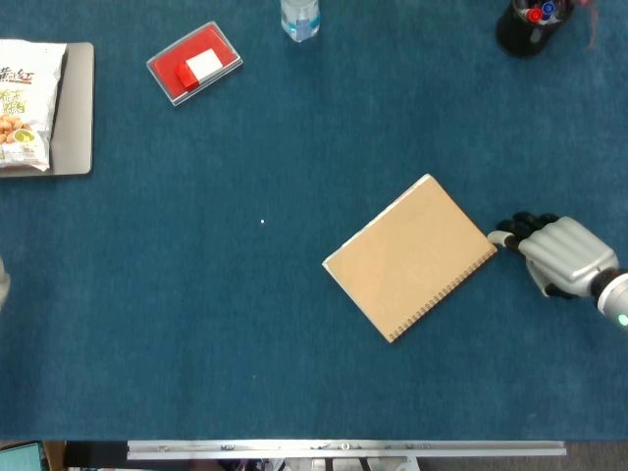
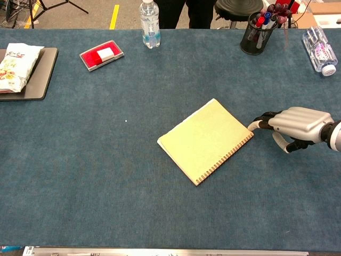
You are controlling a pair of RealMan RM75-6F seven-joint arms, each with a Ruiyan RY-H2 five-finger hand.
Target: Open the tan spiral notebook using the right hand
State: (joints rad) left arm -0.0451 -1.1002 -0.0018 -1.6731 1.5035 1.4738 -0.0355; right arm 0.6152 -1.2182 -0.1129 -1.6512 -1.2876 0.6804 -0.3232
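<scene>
My right hand [image 1: 561,253] lies low over the blue bench [image 1: 245,324], palm down, at the right edge of the tan spiral notebook [image 1: 410,258]. Its fingertips [image 2: 257,125] reach the corner of the cover where the spiral binding ends — whether they touch it or sit just beside it I cannot tell. The fingers are a little apart and gently curved, and they hold nothing. The notebook lies flat and closed, right of the bench's middle, turned at an angle so that its wire spine runs along the lower right edge; in the chest view the cover looks more yellow-green than tan. Only a bit of my left hand shows, at the left edge of the head view. Along the far side of the bench stand a clear water bottle [image 2: 149,17] with a white cap and, further right, a black mesh cup of pens [image 2: 260,33] — red and blue caps poke out of the top. A second bottle [image 2: 319,49] lies on its side near the far right corner. At the far left a snack packet [image 1: 24,103] rests on a dark grey tray [image 1: 77,110], and between the tray and the upright bottle sits a red case [image 1: 194,64] with a white card on it. All of these are well apart from the notebook.
</scene>
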